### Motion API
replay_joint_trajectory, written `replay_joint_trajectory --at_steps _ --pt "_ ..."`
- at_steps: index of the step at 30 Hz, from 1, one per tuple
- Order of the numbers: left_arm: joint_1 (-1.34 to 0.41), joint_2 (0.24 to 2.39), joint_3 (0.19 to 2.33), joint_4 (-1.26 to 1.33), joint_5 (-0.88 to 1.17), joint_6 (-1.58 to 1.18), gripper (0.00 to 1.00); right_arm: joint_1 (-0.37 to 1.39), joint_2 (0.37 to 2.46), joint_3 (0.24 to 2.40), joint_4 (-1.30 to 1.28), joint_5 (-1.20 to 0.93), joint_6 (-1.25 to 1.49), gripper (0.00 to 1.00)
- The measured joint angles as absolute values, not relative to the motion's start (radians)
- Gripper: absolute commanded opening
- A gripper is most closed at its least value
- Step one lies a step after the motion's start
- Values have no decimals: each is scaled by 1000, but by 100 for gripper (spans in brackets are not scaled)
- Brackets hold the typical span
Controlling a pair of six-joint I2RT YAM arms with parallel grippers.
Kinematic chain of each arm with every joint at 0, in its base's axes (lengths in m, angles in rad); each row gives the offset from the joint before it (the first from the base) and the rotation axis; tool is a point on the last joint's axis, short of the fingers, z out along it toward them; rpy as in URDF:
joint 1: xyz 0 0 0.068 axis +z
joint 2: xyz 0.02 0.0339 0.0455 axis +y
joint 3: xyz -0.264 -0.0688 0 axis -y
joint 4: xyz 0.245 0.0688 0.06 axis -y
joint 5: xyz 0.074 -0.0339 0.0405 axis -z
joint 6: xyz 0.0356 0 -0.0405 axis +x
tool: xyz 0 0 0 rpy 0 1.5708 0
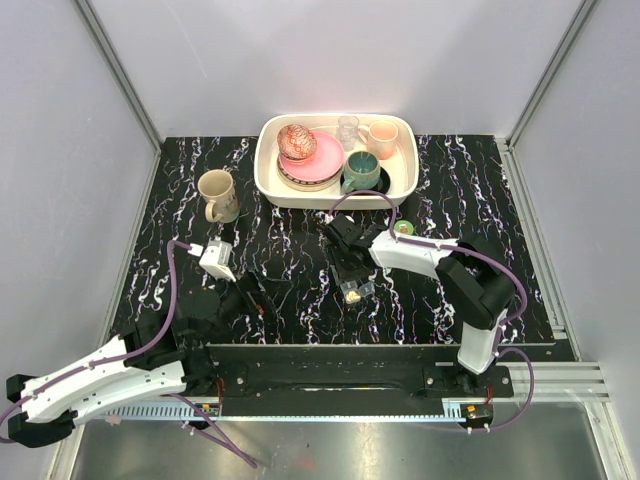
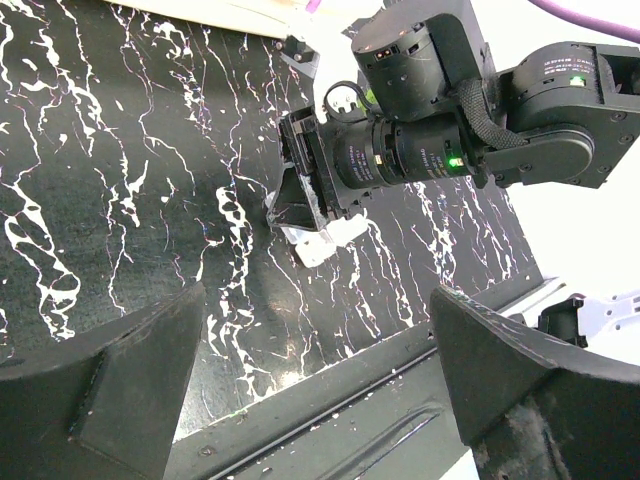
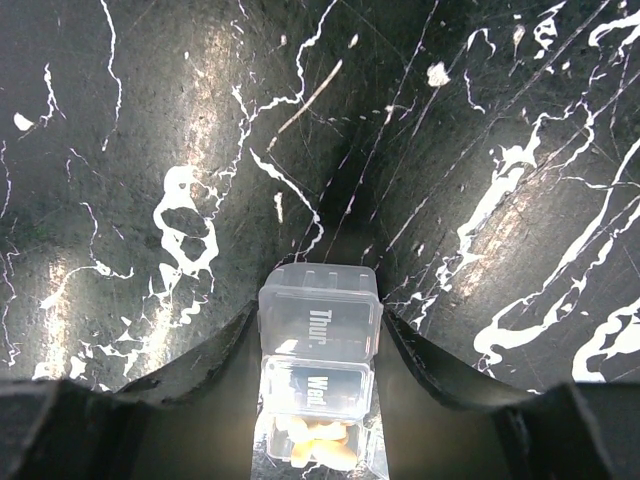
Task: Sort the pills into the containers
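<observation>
The containers (image 3: 320,330) are a clear strip of three square compartments lying on the black marbled table. Two lids, marked "Thur." and "Wed.", are down. The nearest compartment holds the pills (image 3: 318,440), a yellowish cluster. My right gripper (image 3: 320,345) is shut on the strip, and its dark fingers (image 3: 215,360) press the strip's sides. The top view shows the right gripper (image 1: 350,272) mid-table with the containers (image 1: 353,293) at its tips. My left gripper (image 2: 320,380) is open and holds nothing. It hangs near the table's front edge, facing the containers (image 2: 322,242) and the right gripper (image 2: 305,190).
A white tray (image 1: 268,172) of dishes and mugs stands at the back. A beige mug (image 1: 217,195) sits to its left. A small round green thing lies behind the right arm. A metal rail (image 2: 330,400) runs along the table's front edge.
</observation>
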State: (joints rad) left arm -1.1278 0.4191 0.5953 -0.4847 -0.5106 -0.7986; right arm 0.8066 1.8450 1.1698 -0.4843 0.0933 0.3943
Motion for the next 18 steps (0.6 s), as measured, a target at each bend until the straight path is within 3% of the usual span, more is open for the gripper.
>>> replay_joint_trajectory --at_steps 18 --pt "-1128 419 595 -485 -511 -806 99 807 1782 1174 -516 97 393 0"
